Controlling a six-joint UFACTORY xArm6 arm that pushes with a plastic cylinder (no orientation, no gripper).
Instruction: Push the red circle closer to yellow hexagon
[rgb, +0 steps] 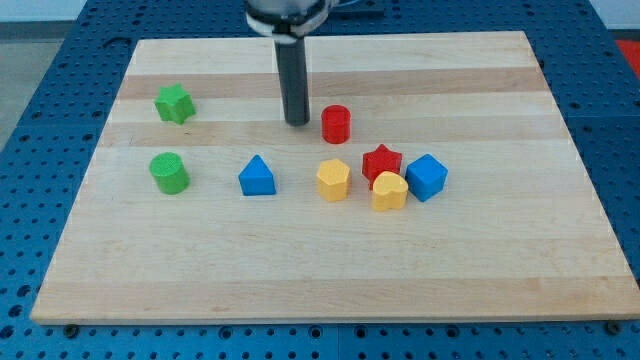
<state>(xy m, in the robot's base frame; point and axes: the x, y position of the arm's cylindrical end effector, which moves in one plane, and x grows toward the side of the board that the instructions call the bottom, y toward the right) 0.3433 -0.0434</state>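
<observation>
The red circle (336, 124) stands on the wooden board (480, 250), a little above the middle. The yellow hexagon (333, 180) lies straight below it, a short gap apart. My tip (297, 122) is just to the left of the red circle, close to it, apart by a narrow gap. The dark rod rises from the tip to the view's top.
A red star (382, 161), a yellow heart (389, 190) and a blue cube-like block (427, 177) cluster right of the hexagon. A blue triangle-topped block (258, 176) lies left of it. A green star (174, 103) and a green circle (169, 172) sit at the left.
</observation>
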